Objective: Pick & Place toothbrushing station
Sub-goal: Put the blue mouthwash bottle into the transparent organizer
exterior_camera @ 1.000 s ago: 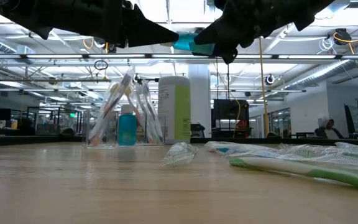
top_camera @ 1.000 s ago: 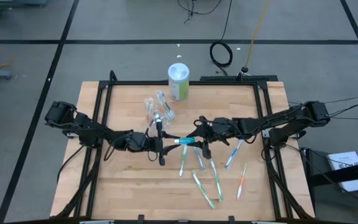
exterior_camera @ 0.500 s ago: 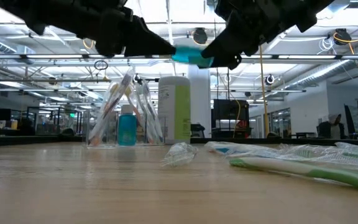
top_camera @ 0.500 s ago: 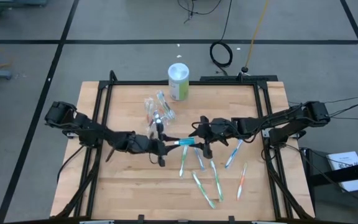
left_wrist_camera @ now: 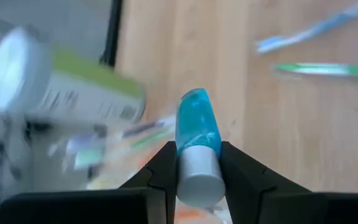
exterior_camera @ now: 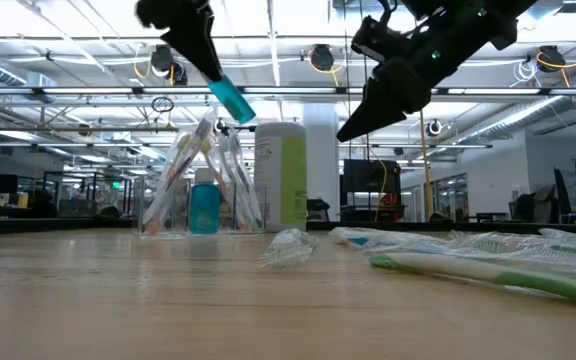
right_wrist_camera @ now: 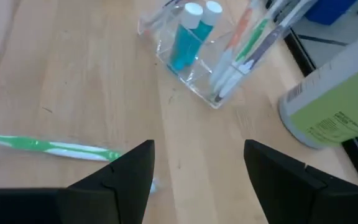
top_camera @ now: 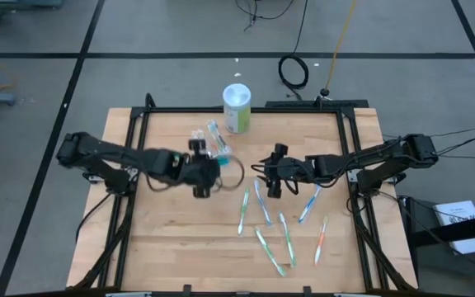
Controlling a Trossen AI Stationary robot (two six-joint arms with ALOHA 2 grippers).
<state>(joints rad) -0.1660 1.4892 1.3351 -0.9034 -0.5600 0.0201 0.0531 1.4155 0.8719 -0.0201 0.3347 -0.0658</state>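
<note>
A small blue tube (left_wrist_camera: pixel 197 127) with a silver cap is in my left gripper (left_wrist_camera: pixel 197 149), which is shut on it. That gripper (exterior_camera: pixel 206 58) hangs high, near the clear plastic container (right_wrist_camera: pixel 194 59). The container stands on its base at the table's far middle and holds two more blue tubes and several toothbrushes. My right gripper (right_wrist_camera: pixel 197 168) stands open with nothing between its fingers, in the air right of the container (top_camera: pixel 209 140). Several toothbrushes (top_camera: pixel 264 221) lie flat on the wood. My left gripper pinches the tube's silver cap end (left_wrist_camera: pixel 199 179) between its two fingers. The tube runs along the fingers and its blue body sticks out past their tips. The fingers slant downward. The tube (exterior_camera: pixel 231 99) is lifted clear, slanting down over the container.
A green and white canister (top_camera: pixel 237 107) stands upright at the far edge behind the container. A crumpled bit of clear wrap (exterior_camera: pixel 290 246) lies on the wood. Black frame rails (top_camera: pixel 349 157) run along the table's sides. Bare wood lies at the near left.
The tube hung level between both grippers. My right gripper has opened and let go of it. My left gripper has kept hold, risen and tipped downward, swinging the tube toward the container, so the tube now slants down instead of lying level.
</note>
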